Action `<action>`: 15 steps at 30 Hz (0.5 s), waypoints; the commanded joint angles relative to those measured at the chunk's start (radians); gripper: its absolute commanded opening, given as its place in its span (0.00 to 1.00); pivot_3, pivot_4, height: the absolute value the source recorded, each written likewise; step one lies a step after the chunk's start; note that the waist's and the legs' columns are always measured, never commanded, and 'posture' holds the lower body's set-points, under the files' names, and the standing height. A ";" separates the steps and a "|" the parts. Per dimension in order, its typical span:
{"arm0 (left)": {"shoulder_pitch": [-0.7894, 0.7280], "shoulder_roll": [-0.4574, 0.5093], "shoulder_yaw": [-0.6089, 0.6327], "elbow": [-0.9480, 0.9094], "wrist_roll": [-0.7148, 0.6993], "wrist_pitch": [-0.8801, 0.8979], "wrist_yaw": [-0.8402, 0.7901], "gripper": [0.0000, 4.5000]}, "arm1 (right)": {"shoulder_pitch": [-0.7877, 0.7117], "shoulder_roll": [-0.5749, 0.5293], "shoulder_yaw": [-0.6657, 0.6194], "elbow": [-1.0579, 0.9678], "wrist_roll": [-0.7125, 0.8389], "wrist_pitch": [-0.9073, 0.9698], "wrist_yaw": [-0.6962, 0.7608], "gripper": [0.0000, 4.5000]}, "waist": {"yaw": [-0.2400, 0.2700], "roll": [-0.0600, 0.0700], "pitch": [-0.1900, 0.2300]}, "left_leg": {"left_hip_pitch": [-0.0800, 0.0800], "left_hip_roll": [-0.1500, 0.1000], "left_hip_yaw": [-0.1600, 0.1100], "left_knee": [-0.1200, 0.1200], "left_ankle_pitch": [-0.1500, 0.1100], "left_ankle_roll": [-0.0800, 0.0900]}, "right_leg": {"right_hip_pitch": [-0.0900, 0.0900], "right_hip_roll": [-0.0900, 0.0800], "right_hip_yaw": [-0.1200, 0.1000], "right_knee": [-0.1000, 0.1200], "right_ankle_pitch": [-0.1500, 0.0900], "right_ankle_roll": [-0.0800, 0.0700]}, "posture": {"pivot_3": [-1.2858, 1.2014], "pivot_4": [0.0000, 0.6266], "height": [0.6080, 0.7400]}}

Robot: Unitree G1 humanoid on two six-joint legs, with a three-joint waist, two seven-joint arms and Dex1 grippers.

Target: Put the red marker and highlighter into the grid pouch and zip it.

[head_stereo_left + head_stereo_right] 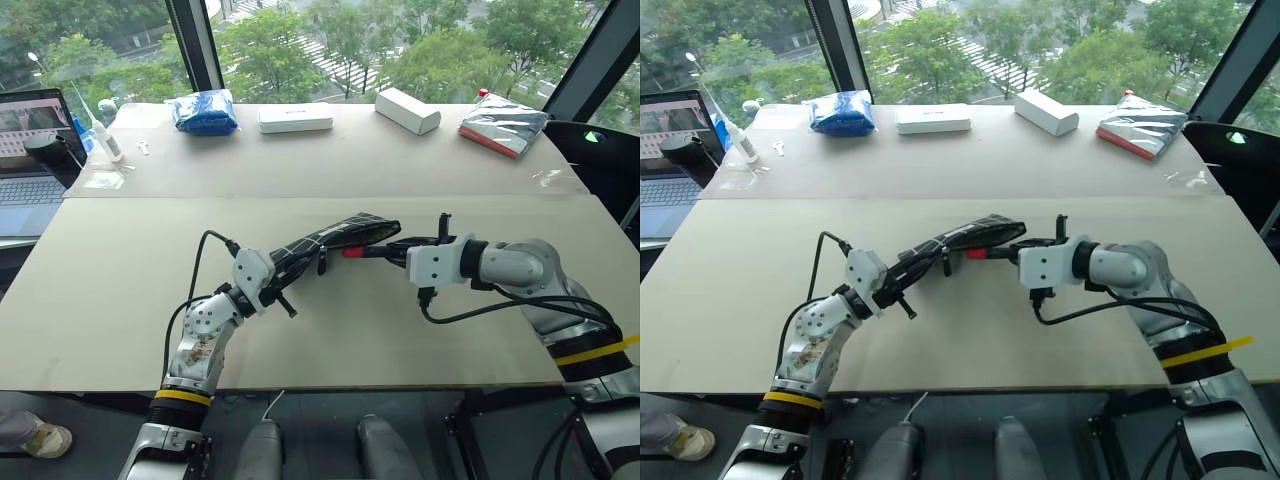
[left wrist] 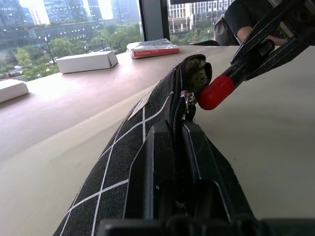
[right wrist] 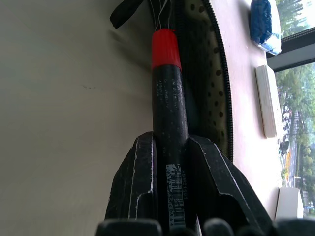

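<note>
Left gripper (image 1: 285, 272): lower centre-left of the head view, nearest the camera; its fingers (image 2: 202, 167) are clamped tight on the near end of the grid pouch.
Grid pouch (image 1: 335, 238): black fabric with white grid lines, held up off the table at a slant in the middle of the head view, its far end higher; the zip is open at that end and a pale dotted lining shows inside the mouth (image 3: 206, 73).
Right gripper (image 1: 392, 250): centre-right of the head view, pointing toward the frame's left at the pouch mouth; its two fingers (image 3: 142, 182) are closed narrowly around the marker's barrel.
Red marker (image 3: 167, 93): dark barrel with a red cap, held lengthwise between the right fingers, the red cap (image 2: 215, 92) right at the pouch's open mouth, beside the zipper slider; whether it touches the fabric cannot be told.
Table (image 1: 120, 290): pale board surface under both arms.
Far edge of table: blue bag (image 1: 204, 111) at upper left, white box (image 1: 295, 118) at upper centre, another white box (image 1: 408, 109) to its right, silver and red packet (image 1: 503, 126) at upper right.
Laptop (image 1: 30, 160): left edge of the head view.
</note>
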 commanded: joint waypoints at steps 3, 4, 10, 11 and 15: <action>-0.021 -0.001 0.004 -0.007 -0.005 -0.027 -0.005 0.00 | -0.074 0.022 -0.026 0.027 0.017 -0.029 -0.006 0.12 | 0.000 0.000 0.000 | 0.000 0.000 0.000 0.000 0.000 0.000 | 0.000 0.000 0.000 0.000 0.000 0.000 | 0.52 0.24 1.00; -0.021 0.000 0.006 -0.007 -0.005 -0.028 -0.004 0.00 | -0.073 0.010 -0.041 0.027 0.037 -0.030 0.007 0.12 | 0.002 0.000 0.000 | 0.000 0.000 0.000 0.000 0.000 0.000 | 0.000 0.000 0.000 0.000 0.000 0.000 | 0.52 0.24 1.00; -0.010 0.003 0.008 -0.016 -0.004 -0.028 -0.003 0.00 | -0.057 -0.045 -0.095 0.058 0.126 -0.066 0.050 0.12 | 0.004 0.000 0.000 | 0.000 0.000 0.000 0.000 0.000 0.000 | 0.000 0.000 0.000 0.000 0.000 0.000 | 0.52 0.24 1.00; -0.010 0.003 0.008 -0.017 -0.004 -0.027 -0.004 0.00 | -0.055 -0.056 -0.095 0.060 0.127 -0.064 0.060 0.12 | 0.003 0.000 0.000 | 0.000 0.000 0.000 0.000 0.000 0.000 | 0.000 0.000 0.000 0.000 0.000 0.000 | 0.52 0.24 1.00; -0.016 0.000 0.004 -0.022 -0.002 -0.018 0.001 0.00 | -0.075 -0.089 -0.088 0.121 0.074 -0.093 0.041 0.12 | 0.001 0.000 0.000 | 0.000 0.000 0.000 0.000 0.000 0.000 | 0.000 0.000 0.000 0.000 0.000 0.000 | 0.52 0.24 1.00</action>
